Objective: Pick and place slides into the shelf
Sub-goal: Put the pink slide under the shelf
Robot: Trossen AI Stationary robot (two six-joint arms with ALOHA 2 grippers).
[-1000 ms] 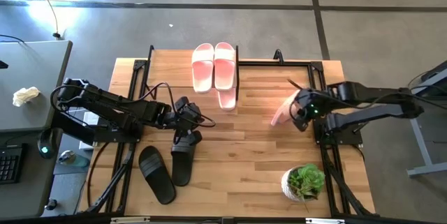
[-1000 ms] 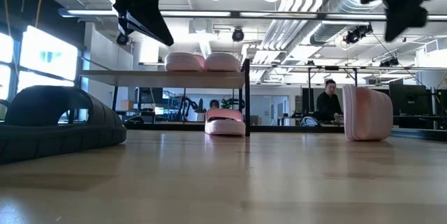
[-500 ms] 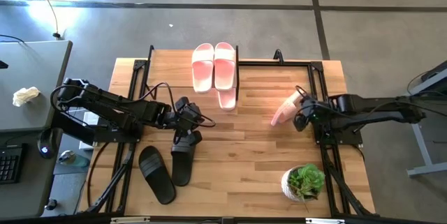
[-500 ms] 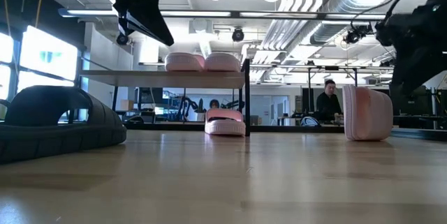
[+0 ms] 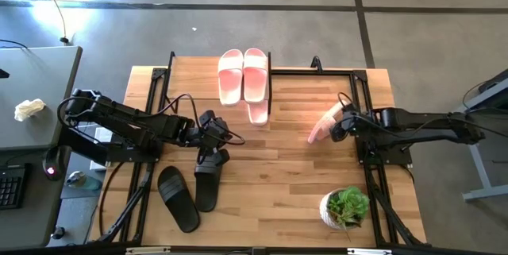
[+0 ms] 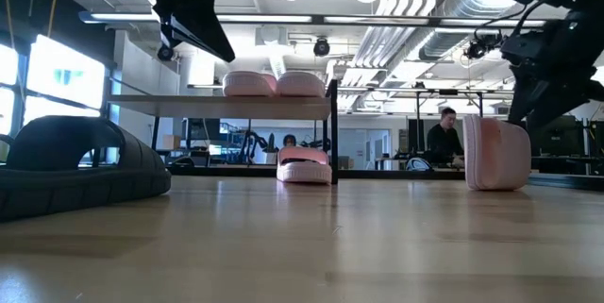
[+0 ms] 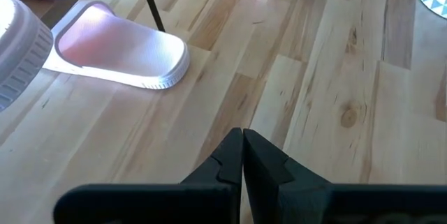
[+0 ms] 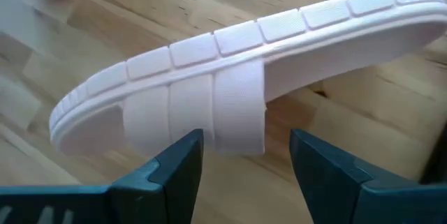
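Right now the pale pink slide (image 5: 325, 121) stands on its long edge on the counter (image 5: 278, 175), ribbed sole rim and wide strap facing the right gripper (image 5: 343, 125), whose jaws stand apart just beside it. Its long axis runs diagonally, neither end toward the shelf (image 5: 190, 80). Two pink slides (image 5: 243, 75) lie side by side on the shelf's top board, another (image 5: 258, 112) beneath. Two black slides (image 5: 190, 190) lie near the left gripper (image 5: 210, 132), jaws pressed together, empty. A potted plant (image 5: 346, 207) sits well apart.
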